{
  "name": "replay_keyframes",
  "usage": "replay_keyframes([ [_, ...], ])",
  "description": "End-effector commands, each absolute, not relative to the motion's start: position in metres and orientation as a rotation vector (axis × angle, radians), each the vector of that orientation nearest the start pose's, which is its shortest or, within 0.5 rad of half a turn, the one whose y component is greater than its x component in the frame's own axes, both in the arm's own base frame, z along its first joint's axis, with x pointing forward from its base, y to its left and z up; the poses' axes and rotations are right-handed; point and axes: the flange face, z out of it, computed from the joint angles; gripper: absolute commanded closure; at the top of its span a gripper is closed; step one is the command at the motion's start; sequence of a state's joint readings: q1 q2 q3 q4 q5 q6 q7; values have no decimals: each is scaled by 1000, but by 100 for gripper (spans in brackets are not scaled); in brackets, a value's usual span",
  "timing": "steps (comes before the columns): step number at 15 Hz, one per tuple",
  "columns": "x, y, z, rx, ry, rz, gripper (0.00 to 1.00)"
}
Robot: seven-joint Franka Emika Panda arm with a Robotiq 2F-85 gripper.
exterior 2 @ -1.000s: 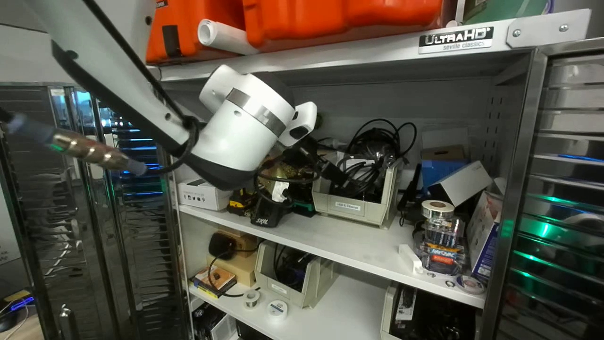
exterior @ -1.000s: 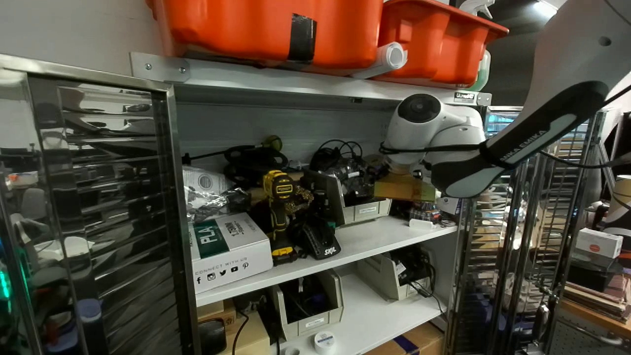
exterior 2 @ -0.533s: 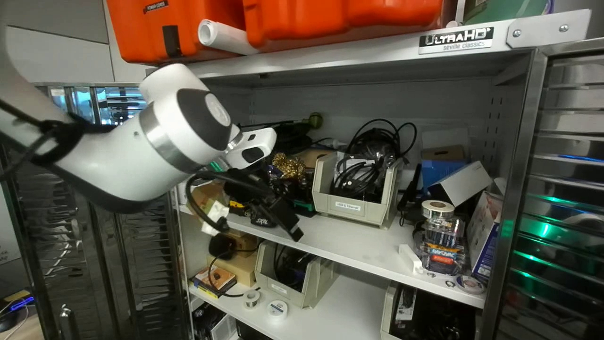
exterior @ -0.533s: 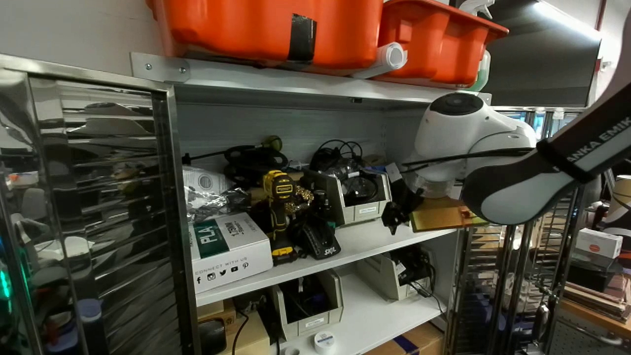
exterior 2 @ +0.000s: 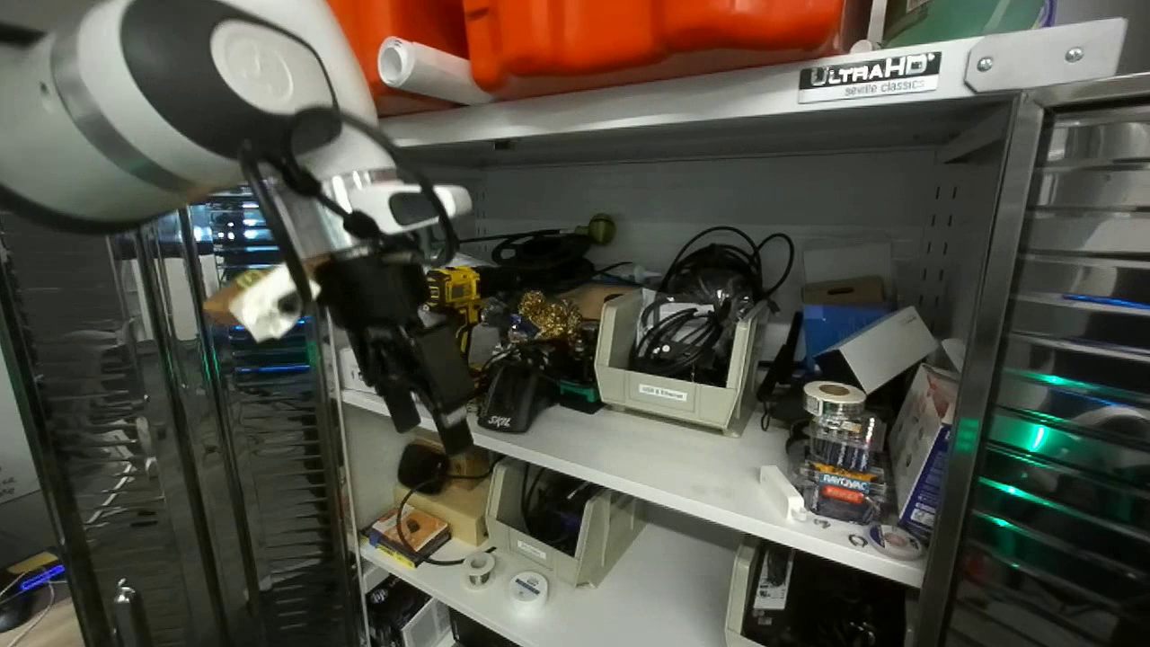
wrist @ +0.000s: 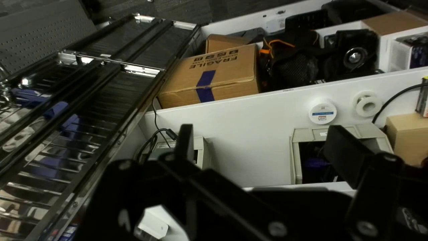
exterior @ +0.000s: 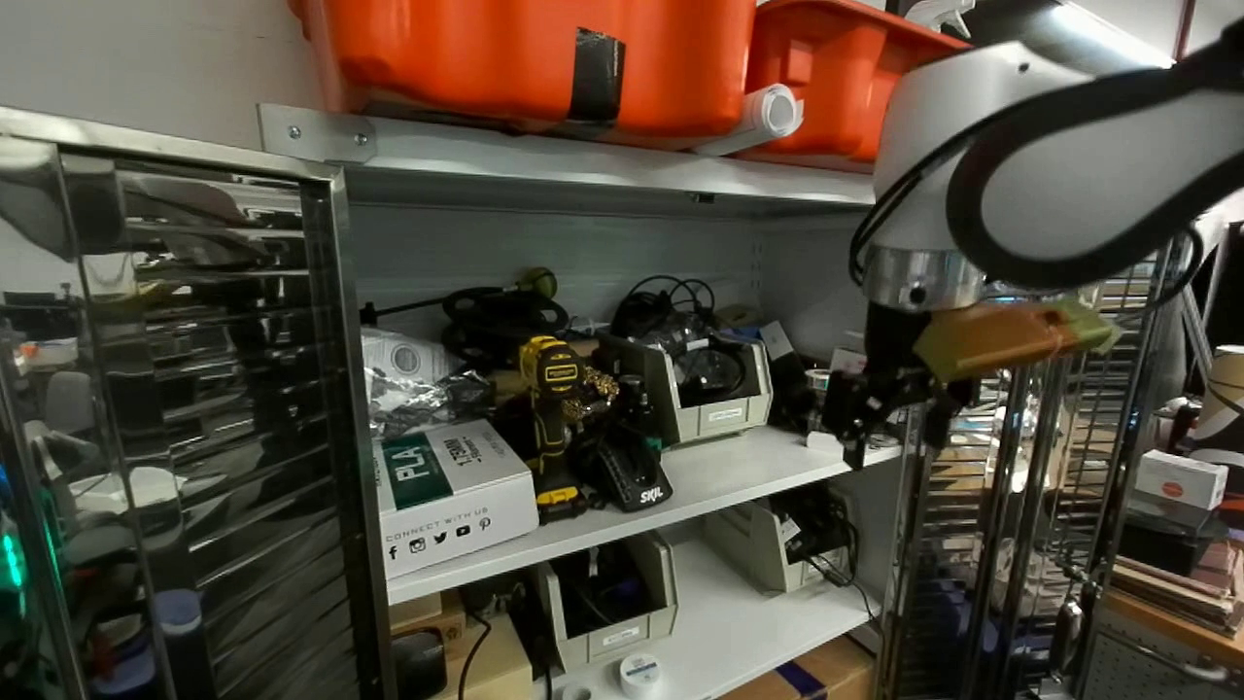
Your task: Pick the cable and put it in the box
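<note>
A loose coil of thin black cable lies in the beige bin on the upper shelf; the coil shows in both exterior views, among other black cords. The box, the smaller orange tub, stands on top of the cabinet; its underside shows in both exterior views. The arm covers part of it in an exterior view. My gripper hangs in front of the cabinet, pointing down, apart from the bin. In the wrist view the gripper has its fingers wide apart with nothing between them.
The wider orange tub and a white paper roll are on top. A yellow-and-black drill, a white PLA box, a SKIL charger and a battery pack stand on the upper shelf. Metal doors flank the cabinet.
One second ago my gripper was at the beige bin with the cords. It has drawn back out, away from the bin, and turned to point down. The coil stays in the bin.
</note>
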State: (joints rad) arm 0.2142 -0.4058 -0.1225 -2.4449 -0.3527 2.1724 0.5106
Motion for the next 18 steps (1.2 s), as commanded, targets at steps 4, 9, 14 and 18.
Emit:
replay_keyframes([
  [4,426,-4,591,-3252,251,-36,0],
  [9,422,-4,624,-3202,80,192,0],
  [14,414,-5,619,-3198,-48,247,0],
  [18,414,-5,620,-3194,-73,254,0],
])
